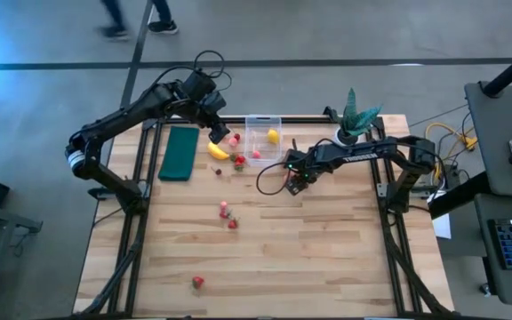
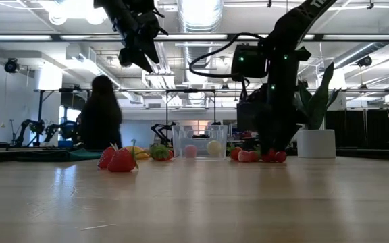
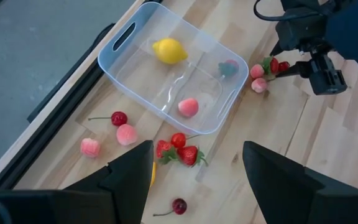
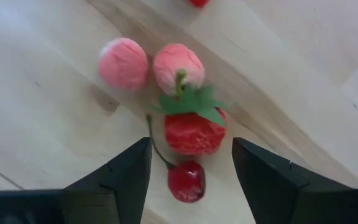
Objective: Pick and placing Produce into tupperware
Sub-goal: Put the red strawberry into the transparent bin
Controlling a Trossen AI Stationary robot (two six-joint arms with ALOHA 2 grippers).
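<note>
Tupperware [image 3: 225, 115] clear, lemon [image 3: 169, 50] and pink fruit inside. Right gripper [image 4: 191, 165] fingers apart, straddling strawberry [image 4: 193, 132] and cherry [image 4: 186, 180], nothing gripped. Left gripper [image 3: 194, 168] spread wide above banana [image 1: 218, 151]. Near table [image 1: 327, 267] half mostly bare.

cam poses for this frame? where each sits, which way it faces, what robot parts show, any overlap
High: overhead, straight down; both arms, whole table.
Low: tabletop level, looking across into the room; both arms drop in from above.
Left wrist: above the tupperware, looking down; own open fingers at the bottom.
Right wrist: close over a strawberry; own fingers straddle it.
Shared: left wrist and high views both show the tupperware, lemon and right gripper.
</note>
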